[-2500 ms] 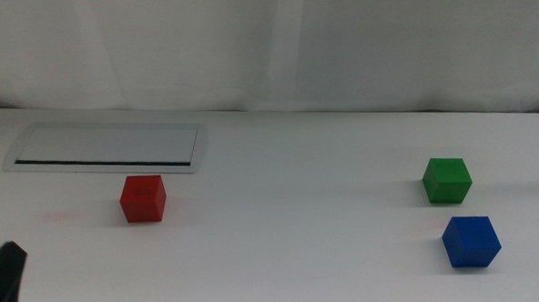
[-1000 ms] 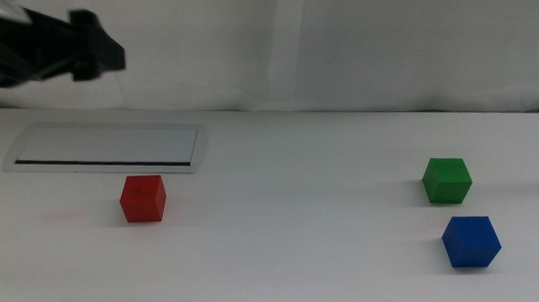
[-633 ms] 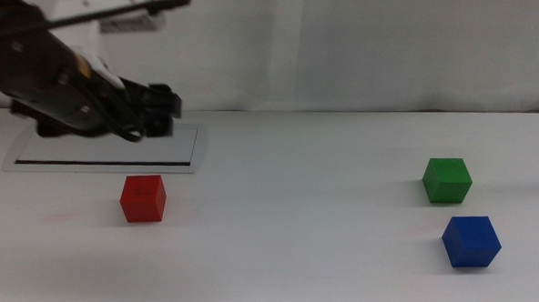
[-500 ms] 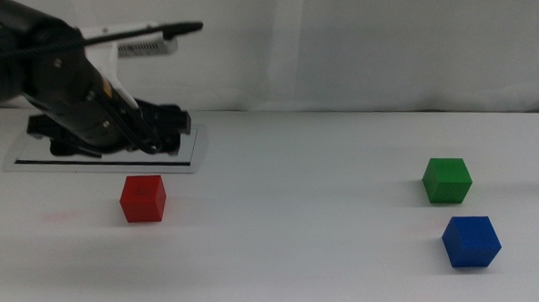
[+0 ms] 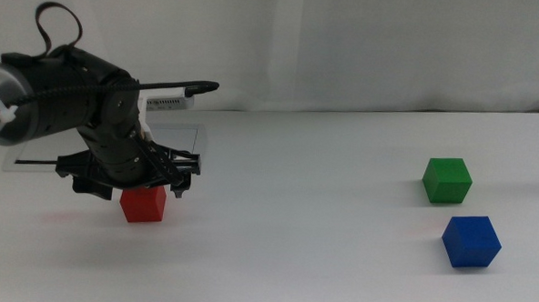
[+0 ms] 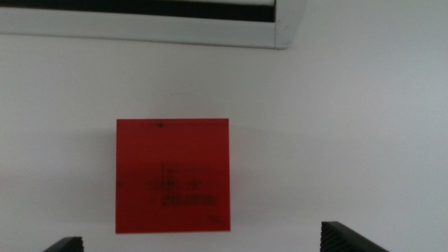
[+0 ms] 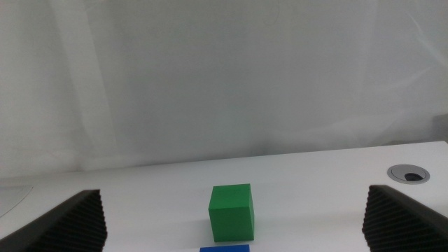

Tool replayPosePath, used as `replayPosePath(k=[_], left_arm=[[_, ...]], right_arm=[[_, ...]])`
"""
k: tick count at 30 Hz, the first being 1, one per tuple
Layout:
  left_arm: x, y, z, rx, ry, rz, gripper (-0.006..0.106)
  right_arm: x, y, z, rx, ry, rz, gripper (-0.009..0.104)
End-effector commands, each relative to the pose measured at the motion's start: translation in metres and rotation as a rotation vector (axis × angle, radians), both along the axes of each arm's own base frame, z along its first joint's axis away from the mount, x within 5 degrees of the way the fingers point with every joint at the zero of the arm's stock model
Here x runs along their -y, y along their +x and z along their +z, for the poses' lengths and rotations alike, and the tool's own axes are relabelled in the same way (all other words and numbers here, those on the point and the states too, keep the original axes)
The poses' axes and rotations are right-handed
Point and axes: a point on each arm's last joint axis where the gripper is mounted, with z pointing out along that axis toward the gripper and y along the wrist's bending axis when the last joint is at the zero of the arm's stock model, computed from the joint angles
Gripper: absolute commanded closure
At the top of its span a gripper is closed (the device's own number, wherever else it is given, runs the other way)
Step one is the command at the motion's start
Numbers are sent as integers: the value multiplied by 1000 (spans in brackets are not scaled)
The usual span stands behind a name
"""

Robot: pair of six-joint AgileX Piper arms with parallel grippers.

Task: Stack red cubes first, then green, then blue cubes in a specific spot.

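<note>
So the left gripper is sitting right above the red cube on the left side of the white table, pointing straight down at it. From the left wrist camera the red cube lies between the two jaw tips, which only peek in at the corners, spread wide with clear gaps on both sides, so the jaws are released and not touching it. The cube sits flat on the table, just in front of the grey-framed panel with the dark slot, whose edge also shows in the wrist shot. Over on the right side, the green cube and the blue cube sit near each other, the blue one closer to the camera, both well apart from the red one. The right gripper isn't in the overhead shot; its wrist camera shows the jaws spread wide, holding nothing, with the green cube ahead of them and a sliver of the blue cube just in front of it.
</note>
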Motion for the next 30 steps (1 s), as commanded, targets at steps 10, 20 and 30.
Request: replayPosePath(k=[10, 20, 30], left_arm=[[-11, 17, -32, -30, 2, -5, 18], [-8, 24, -47, -9, 0, -48, 18], [-7, 28, -53, 5, -3, -63, 32]], right_arm=[[0, 0, -14, -35, -11, -6, -8], [0, 0, -14, -35, -11, -6, -8], [0, 0, -14, -35, -11, -6, -8]])
